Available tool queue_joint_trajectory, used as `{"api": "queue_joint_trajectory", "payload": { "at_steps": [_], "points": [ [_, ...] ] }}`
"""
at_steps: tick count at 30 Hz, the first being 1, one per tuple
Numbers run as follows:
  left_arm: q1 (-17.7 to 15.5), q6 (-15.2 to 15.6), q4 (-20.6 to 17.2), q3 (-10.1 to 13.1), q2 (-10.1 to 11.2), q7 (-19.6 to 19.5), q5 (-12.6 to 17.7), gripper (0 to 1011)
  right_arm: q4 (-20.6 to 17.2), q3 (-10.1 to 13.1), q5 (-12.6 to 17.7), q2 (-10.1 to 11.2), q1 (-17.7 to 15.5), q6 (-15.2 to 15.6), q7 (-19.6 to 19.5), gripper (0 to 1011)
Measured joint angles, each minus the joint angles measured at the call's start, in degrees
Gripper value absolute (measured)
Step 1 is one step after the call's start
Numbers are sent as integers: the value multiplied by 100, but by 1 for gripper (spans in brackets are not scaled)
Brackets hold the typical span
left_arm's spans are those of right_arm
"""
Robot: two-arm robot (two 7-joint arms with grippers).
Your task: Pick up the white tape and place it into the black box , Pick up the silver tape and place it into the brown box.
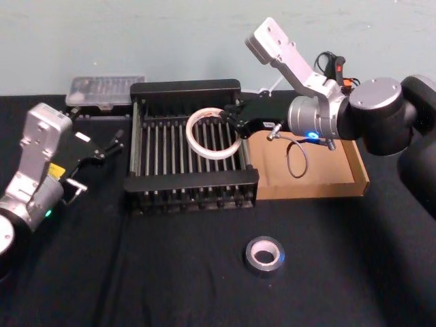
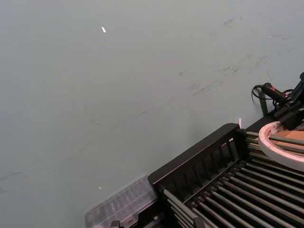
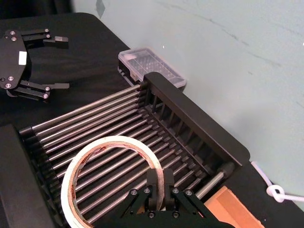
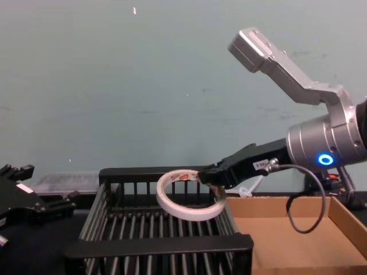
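The white tape [image 1: 212, 134] is a thin wide ring with red print inside. It hangs tilted above the barred floor of the black box [image 1: 184, 87]. My right gripper [image 1: 231, 125] is shut on the ring's right edge, reaching in over the crate's right wall. From the right wrist view the fingers [image 3: 160, 183] pinch the white tape [image 3: 111, 166] above the bars. In the chest view the white tape [image 4: 189, 195] floats at rim height. The silver tape [image 1: 264, 255] lies flat on the black table in front of the boxes. The brown box [image 1: 340, 177] sits right of the crate. My left gripper [image 1: 109, 146] rests open left of the crate.
A clear plastic case [image 1: 105, 88] stands behind the crate's left corner. A white cable tie lies by the wall behind the brown box. The black tablecloth spreads wide around the silver tape. A pale wall closes the back.
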Motion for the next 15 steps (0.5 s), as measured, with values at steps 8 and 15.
{"api": "queue_joint_trajectory", "payload": {
  "at_steps": [8,15],
  "points": [
    [0,0,0,0,0,0,0,1001,3,5,-6,-6,0,-15,4,93],
    [0,0,0,0,0,0,0,1001,0,6,-5,-4,-2,-5,4,123]
  ]
}}
